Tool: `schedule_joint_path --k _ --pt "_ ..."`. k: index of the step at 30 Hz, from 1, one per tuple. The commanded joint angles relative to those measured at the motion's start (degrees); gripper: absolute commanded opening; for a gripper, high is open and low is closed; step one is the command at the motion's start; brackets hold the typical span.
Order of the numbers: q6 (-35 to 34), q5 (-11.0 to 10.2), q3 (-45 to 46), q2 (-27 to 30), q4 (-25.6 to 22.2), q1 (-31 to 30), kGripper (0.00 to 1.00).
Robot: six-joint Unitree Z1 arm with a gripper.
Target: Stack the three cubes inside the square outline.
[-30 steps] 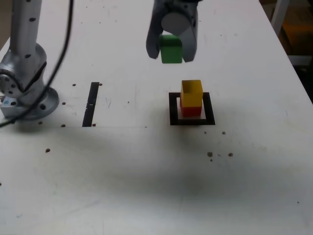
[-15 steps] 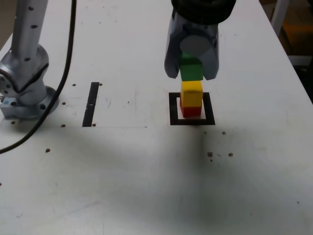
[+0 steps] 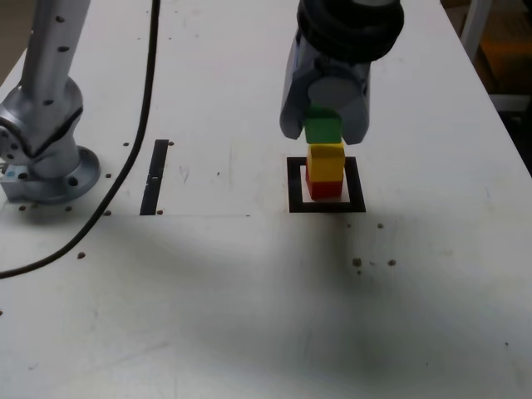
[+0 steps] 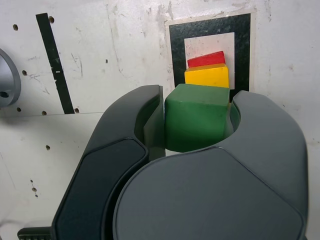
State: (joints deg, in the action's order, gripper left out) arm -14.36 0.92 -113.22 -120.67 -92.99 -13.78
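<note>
Green cube (image 3: 322, 130) is clamped between the jaws of the gripper (image 3: 324, 133), directly above the yellow cube (image 3: 325, 162) | yellow cube is stacked on the red cube (image 3: 324, 188) | stack is placed inside the square outline (image 3: 293, 184) on the white table (image 3: 249, 291)

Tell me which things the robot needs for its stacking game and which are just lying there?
Needed: green cube in the gripper, yellow cube, red cube, square outline.

Just there: black tape strip, black cable, white table.
</note>
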Motion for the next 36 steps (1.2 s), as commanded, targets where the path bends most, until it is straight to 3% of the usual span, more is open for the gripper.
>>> schedule_joint_path --k 1,19,22,25,30,36 --pt "0.45 -0.09 -0.18 -0.48 -0.95 0.26 0.24" --pt "2.12 0.52 0.09 -2.35 -0.88 1.04 0.26" --pt "2.26 0.71 -0.25 -2.59 -0.87 1.04 0.34" --pt "2.53 0.89 -0.84 -3.14 -0.8 1.04 0.54" --pt "2.67 0.69 -1.48 -3.29 -0.69 1.04 0.75" --pt "2.67 -0.14 -1.93 -3.33 -0.64 1.04 0.85"
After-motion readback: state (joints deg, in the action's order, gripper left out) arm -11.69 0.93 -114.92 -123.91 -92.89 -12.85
